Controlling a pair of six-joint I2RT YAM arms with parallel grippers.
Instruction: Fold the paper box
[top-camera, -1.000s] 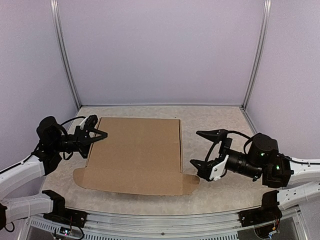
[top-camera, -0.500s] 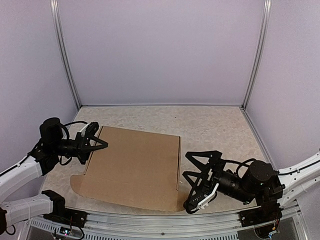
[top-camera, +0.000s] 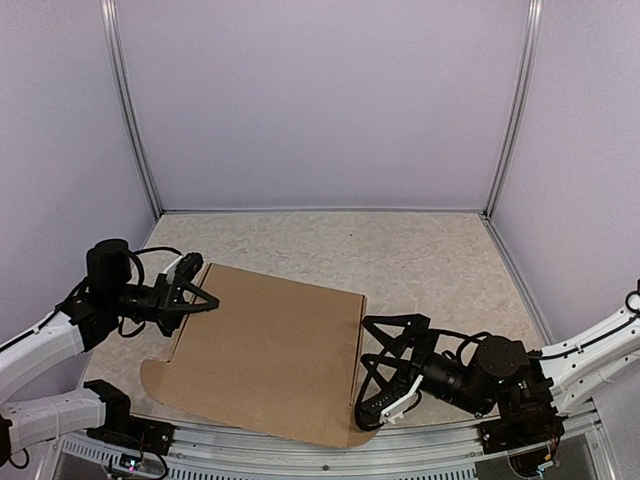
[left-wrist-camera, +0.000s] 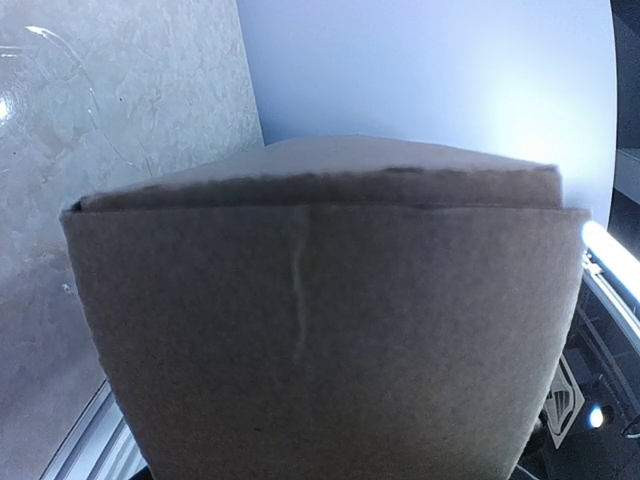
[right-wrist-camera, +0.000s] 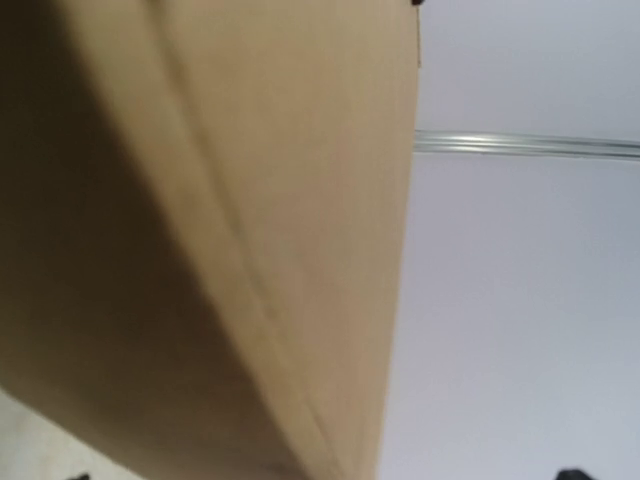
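Low, right end effector (top-camera: 372, 370) spread wide at paper box (top-camera: 270, 350) edge; left end effector (top-camera: 195, 290) at opposite edge, closure unclear.

No print, label or number is seen on the paper box (top-camera: 270, 345); its brown face is shown blank in every view. One small pale emblem (left-wrist-camera: 563, 405), low in the left wrist view, is too blurred to be read.
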